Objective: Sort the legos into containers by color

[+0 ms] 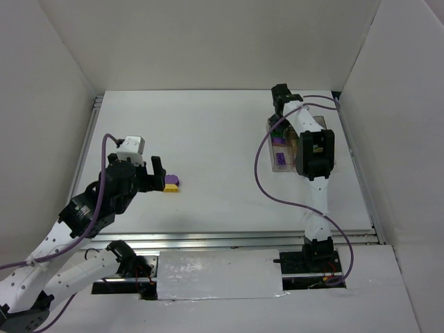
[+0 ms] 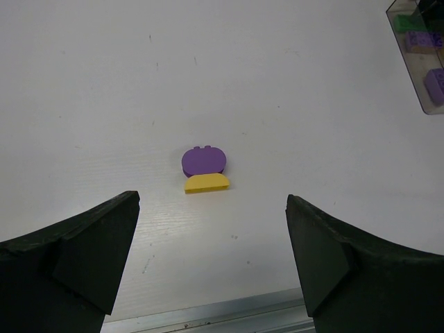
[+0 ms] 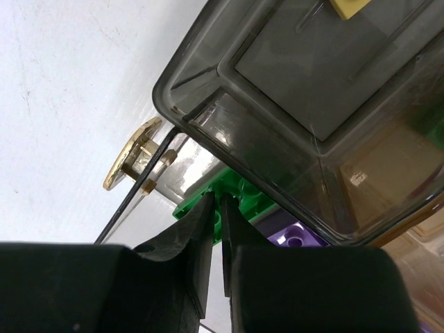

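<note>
Right wrist view shows green lego (image 3: 243,195) behind closed right fingers (image 3: 196,239).

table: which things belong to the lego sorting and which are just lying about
Job: purple lego, yellow lego touching it, clear tray.
Lying about: white sheet at the near edge.

Your arms are white tubes with black joints. The left arm (image 1: 66,270) has small dots along it and a white box (image 1: 132,144) by its wrist. A purple cable (image 1: 258,170) loops beside the right arm (image 1: 316,205). The left gripper (image 2: 211,201) and right gripper (image 3: 218,208) have thick black fingers.
</note>
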You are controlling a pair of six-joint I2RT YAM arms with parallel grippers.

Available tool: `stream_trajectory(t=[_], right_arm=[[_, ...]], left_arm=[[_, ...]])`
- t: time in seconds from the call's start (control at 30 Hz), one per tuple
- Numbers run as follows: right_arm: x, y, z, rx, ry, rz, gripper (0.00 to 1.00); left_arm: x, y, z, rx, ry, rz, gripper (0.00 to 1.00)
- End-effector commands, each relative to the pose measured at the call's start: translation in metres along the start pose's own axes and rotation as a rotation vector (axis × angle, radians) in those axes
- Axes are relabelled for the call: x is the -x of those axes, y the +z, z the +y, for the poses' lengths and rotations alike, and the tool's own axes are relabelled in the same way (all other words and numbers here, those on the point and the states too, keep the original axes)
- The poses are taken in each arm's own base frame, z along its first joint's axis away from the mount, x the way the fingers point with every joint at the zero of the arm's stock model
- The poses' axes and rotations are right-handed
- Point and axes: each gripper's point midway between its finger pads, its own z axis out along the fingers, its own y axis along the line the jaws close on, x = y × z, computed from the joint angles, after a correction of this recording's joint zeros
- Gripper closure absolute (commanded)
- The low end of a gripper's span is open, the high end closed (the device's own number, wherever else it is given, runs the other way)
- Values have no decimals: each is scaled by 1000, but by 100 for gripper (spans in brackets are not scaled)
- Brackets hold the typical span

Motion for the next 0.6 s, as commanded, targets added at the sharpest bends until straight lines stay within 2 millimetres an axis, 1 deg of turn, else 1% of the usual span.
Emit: stream_trajectory(t=[0.0,0.03,0.07,0.13,0.2,0.23,0.3,0.33,0.4,0.53,0.57], right_arm=[[-1,-2,-2,5,20,12,85],[-5,2,-4,10,23,14,85],[-2,-4,-3,22,32,4,85],[-5,-1,-6,27,36,3,86],[-4,-3,-7,32,44,2,85],[-4,-4,-5,43,43,3,95],[-4,-9,2,77,42,9,96],[-4,-9,4,89,49,12,100],[-4,-11,8,100,54,16,100],[-4,-8,3,76,49,22,100],[-4,-11,3,80,45,20,100]], left_arm=[[11,3,-4,-15,-6,-38,0],[11,3,-5,-15,-4,-37,0],[10,4,-5,-15,-3,-33,0],[10,5,-5,-15,-4,-32,0],[10,6,-5,-12,-3,-31,0],[10,6,-4,-10,-5,-30,0],[9,8,-4,-5,-2,-23,1],[9,8,-4,-4,-4,-25,0],[8,9,-3,0,-1,-19,0],[8,9,-1,8,-6,-22,0],[8,9,-1,7,-6,-23,0]])
